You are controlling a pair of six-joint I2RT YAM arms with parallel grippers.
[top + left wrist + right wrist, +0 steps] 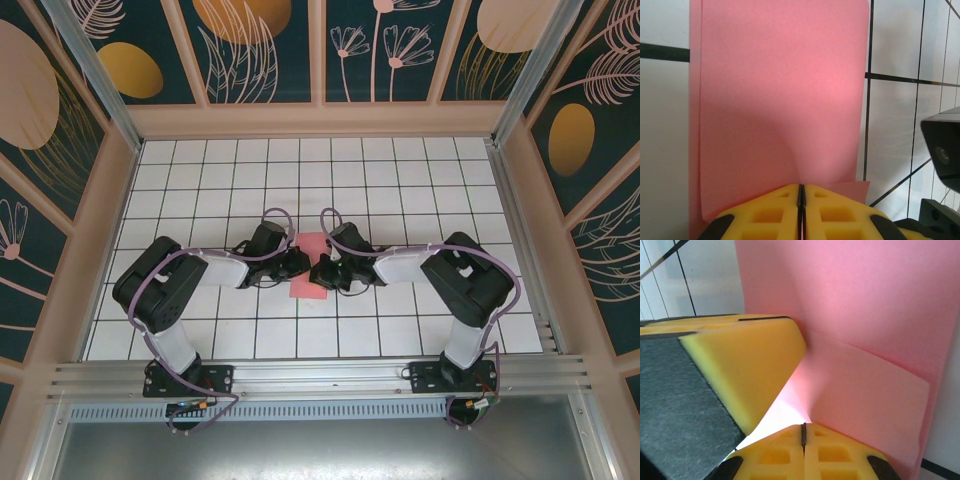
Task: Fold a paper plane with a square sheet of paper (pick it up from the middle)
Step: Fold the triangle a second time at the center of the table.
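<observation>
The paper (pixel 312 290) lay in the middle of the table (pixel 400 180), between the two grippers, which met over it from both sides. The left gripper (pixel 303 263) reached in from the left and the right gripper (pixel 320 272) from the right – their tips were just beside each other on the pink sheet.

In the left wrist view the left gripper (pixel 801 192) had its yellow fingers (pixel 765 215) pressed together. The near edge of the paper (pixel 780 90) ran into the seam between them, so it was pinched there, and the sheet bulged a little just in front of the tips.

In the right wrist view the right gripper (pixel 803 432) was closed too, with a folded layer of the paper (pixel 865 315) meeting its seam — pinched as well. The left arm's yellow finger (pixel 740 360) stood just beside it, touching the paper
</observation>
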